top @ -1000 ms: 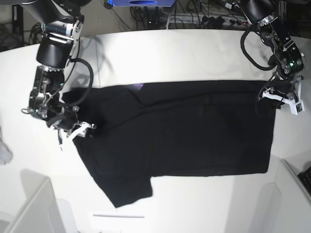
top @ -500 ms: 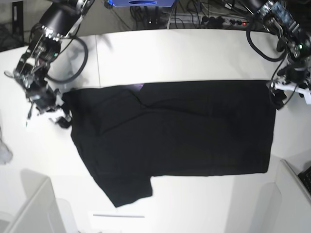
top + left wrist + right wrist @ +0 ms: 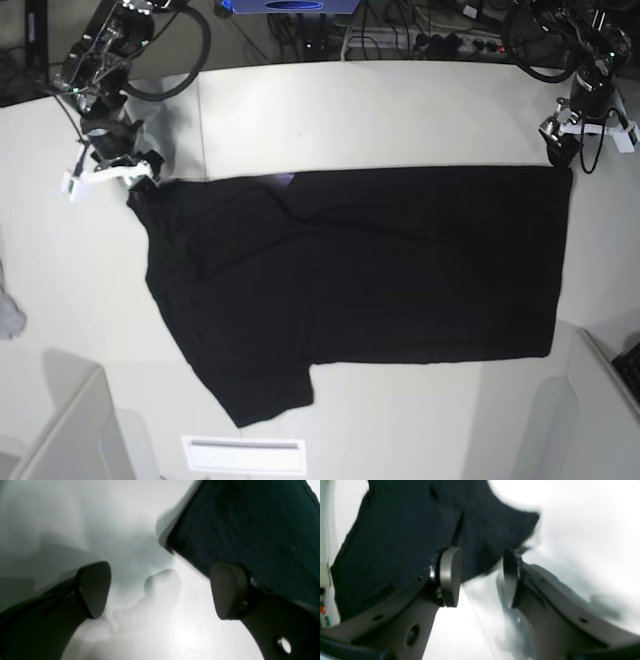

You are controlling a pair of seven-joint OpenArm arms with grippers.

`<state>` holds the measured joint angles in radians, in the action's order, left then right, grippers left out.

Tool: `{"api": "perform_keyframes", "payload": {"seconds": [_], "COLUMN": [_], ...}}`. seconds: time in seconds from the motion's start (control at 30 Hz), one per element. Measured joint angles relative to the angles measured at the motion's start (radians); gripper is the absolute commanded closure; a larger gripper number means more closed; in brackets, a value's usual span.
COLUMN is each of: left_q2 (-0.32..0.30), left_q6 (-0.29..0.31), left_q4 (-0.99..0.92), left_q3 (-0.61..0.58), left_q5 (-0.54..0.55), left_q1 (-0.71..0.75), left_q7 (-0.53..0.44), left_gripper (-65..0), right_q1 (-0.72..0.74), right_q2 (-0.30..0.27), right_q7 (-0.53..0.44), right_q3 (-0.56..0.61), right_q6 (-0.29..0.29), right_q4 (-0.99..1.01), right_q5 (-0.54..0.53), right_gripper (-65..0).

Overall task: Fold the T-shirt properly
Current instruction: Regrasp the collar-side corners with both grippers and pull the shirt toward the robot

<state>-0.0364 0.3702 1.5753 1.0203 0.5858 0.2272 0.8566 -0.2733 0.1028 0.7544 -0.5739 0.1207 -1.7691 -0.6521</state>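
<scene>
The black T-shirt [image 3: 360,270] lies spread flat on the white table [image 3: 400,110], plain side up, with a sliver of purple print [image 3: 286,178] at its far edge. My left gripper [image 3: 590,128] hovers just beyond the shirt's far right corner. In the left wrist view the left gripper [image 3: 160,590] is wide open over bare table, with the T-shirt [image 3: 250,525] corner behind it. My right gripper [image 3: 108,172] is at the shirt's far left corner. In the right wrist view the right gripper [image 3: 480,577] stands open, with the T-shirt [image 3: 407,530] edge beyond its pads.
A small grey-white cloth scrap [image 3: 8,315] lies at the left edge. White bins stand at the near left [image 3: 60,420] and near right [image 3: 600,400] corners. A white strip [image 3: 243,455] lies at the front edge. Cables [image 3: 400,35] run behind the table.
Both arms have drawn back toward the far side of the table. The left gripper opened and came off the shirt's right edge. The right gripper moved from the left sleeve area to the far left corner.
</scene>
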Motion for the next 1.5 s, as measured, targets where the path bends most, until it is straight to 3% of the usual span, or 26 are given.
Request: {"api": "perform_keyframes", "payload": {"seconds": [0.27, 0.47, 0.77, 1.2, 1.27, 1.5], "left_q2": [0.0, -0.034, -0.042, -0.048, -0.048, -0.042], "left_q6": [0.0, -0.002, 0.001, 0.005, 0.005, 0.004], "left_q4": [-0.052, -0.114, -0.165, -0.19, -0.19, -0.195], "left_q3": [-0.007, -0.005, -0.001, -0.044, -0.071, -0.075], "left_q5": [-0.001, 0.003, -0.073, -0.072, -0.068, -0.069], "left_q1": [-0.082, -0.117, -0.178, -0.204, -0.202, -0.201], "left_q7": [0.0, -0.015, -0.032, -0.045, -0.044, -0.028], "left_gripper": [-60.2, -60.2, -60.1, -59.7, -55.9, -28.5], "right_q1": [0.004, 0.049, 0.095, 0.149, 0.148, 0.148], "right_q2": [-0.003, -0.006, -0.021, -0.069, -0.067, -0.067], "right_q7": [-0.056, -0.056, -0.063, -0.091, -0.101, -0.101], "right_q3": [-0.002, -0.002, -0.002, -0.001, -0.001, -0.001], "right_q6": [-0.001, -0.001, 0.003, 0.018, 0.018, 0.018], "right_q4": [0.029, 0.117, 0.207, 0.302, 0.303, 0.303], "right_q5": [0.0, 0.002, -0.001, -0.021, -0.022, -0.022], "right_gripper": [-26.7, -33.3, -33.0, -32.7, -32.7, -32.7]}}
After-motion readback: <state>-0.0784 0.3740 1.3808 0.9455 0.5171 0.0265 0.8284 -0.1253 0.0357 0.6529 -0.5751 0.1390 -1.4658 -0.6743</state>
